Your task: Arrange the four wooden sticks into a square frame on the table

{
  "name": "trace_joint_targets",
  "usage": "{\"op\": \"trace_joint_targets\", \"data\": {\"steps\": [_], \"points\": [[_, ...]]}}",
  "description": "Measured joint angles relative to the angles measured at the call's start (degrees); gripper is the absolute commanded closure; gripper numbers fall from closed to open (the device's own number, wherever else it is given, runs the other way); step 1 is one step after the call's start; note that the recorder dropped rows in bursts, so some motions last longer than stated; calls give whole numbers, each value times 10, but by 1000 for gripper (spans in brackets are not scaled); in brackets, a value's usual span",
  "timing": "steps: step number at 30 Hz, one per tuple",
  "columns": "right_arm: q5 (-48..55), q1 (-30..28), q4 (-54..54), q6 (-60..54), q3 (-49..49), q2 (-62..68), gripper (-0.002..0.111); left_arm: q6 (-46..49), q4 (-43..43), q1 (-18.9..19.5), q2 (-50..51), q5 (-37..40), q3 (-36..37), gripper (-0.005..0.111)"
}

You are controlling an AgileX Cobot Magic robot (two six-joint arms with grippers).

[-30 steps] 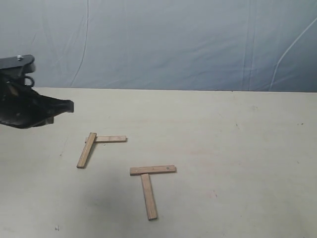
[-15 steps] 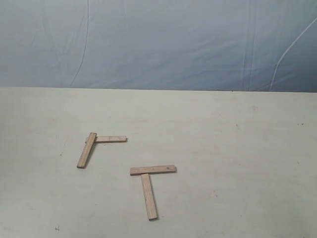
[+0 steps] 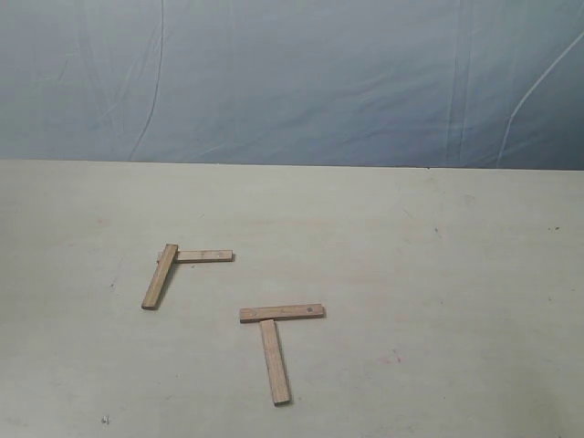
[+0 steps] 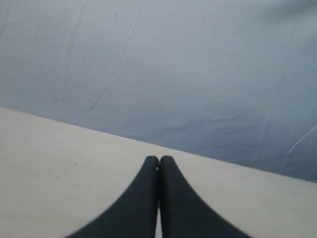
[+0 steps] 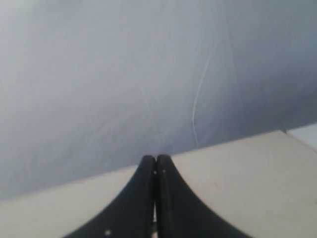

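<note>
Four wooden sticks lie on the cream table (image 3: 438, 274) in two pairs. On the left, one stick (image 3: 160, 276) slants down-left with its upper end over another stick (image 3: 203, 256) that lies level. Right of these, a level stick (image 3: 282, 313) caps an upright stick (image 3: 274, 361), making a T. No square frame shows. Neither arm appears in the exterior view. My left gripper (image 4: 159, 159) is shut with nothing in it, over bare table. My right gripper (image 5: 155, 158) is also shut and empty, pointing at the table's far edge.
A wrinkled blue-grey backdrop (image 3: 292, 82) rises behind the table's far edge. A pale corner (image 5: 304, 134) shows beyond the table in the right wrist view.
One second ago the left arm's dark body stood at the left edge of the exterior view; it has since drawn back out of that view. The sticks have not moved.
</note>
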Motion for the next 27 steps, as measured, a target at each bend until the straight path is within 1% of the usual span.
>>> {"op": "trace_joint_targets", "data": {"steps": [2,3,5,6,8,10,11,13,15,18,20,22,24,25,27], "points": [[-58,0,43,31,0,0,109,0,38,0,-5,15,1,107],[-83,0,61,61,0,0,109,0,44,0,-6,20,1,107],[-117,0,58,116,0,0,109,0,49,0,-7,25,2,107],[-132,0,35,145,-1,0,109,0,50,0,-7,26,2,107],[-168,0,-48,201,-14,11,109,0,55,0,-7,36,2,107],[-238,0,-129,243,-37,44,109,0,55,0,-7,44,2,107],[-281,0,-151,253,-49,63,109,0,55,0,-7,45,2,107],[-364,0,-185,268,-81,120,109,0,55,0,-7,46,2,107],[-427,0,-198,274,-115,189,109,0,55,0,-7,48,2,107],[-473,0,-219,277,-172,299,109,0,58,0,-7,51,2,107],[-468,0,-248,284,-214,375,109,0,59,0,-7,53,2,107],[-432,0,-302,312,-264,462,109,0,59,0,-7,54,2,107],[-369,1,-369,363,-320,550,109,0,59,0,-7,54,2,107],[-320,8,-415,404,-350,594,109,0,59,0,-7,54,2,107],[-214,31,-539,498,-402,667,109,0,59,0,-7,54,2,107]]}}
